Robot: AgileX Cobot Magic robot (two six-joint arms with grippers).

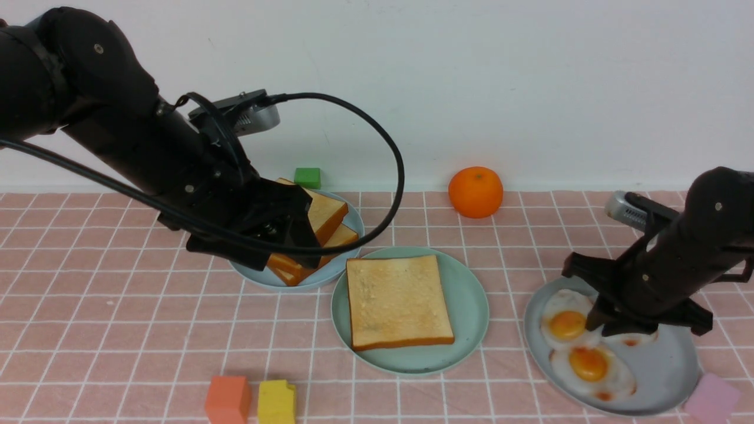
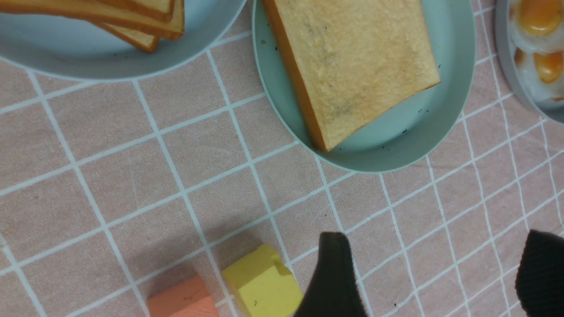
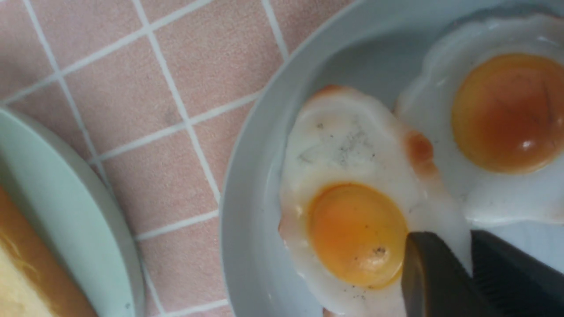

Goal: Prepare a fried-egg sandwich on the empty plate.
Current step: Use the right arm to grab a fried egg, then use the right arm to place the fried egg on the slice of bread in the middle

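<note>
Starting far to the left of the mint-green plate (image 1: 471, 306): the left end effector (image 2: 436, 240) hangs in the air above the worktop (image 1: 118, 330), fingers spread wide, gripping nothing. Just left of and behind the mint-green plate sits the pale blue plate (image 1: 323, 275), rims close but not touching, and on it the toast pile (image 1: 321, 227), several slices stacked askew. Farther back from the mint-green plate on that same side, a small green block (image 1: 307, 177) stands by the wall. Left of and in front of the mint-green plate, an orange-red block (image 1: 228, 399) and a yellow block (image 1: 276, 402) stand side by side, very close together.

Now the mint-green plate itself: one toast slice (image 1: 397, 301) lies flat on it, golden face up, covering most of its middle. Behind it and a little to the right, an orange (image 1: 475, 192) rests near the wall.

Over to the right of the mint-green plate, apart from its rim, there's the grey plate (image 1: 665, 365). The right end effector (image 3: 454, 242) is down on it, fingers drawn almost together and pinching the white of the fried egg (image 1: 562, 321) right beside the yolk. That egg lies on the grey plate at the side nearest the mint-green plate. A second fried egg (image 1: 589, 365) lies just in front, its white meeting the first. Farthest right of the mint-green plate, a pink block (image 1: 711, 397) sits against the grey plate's front edge.
</note>
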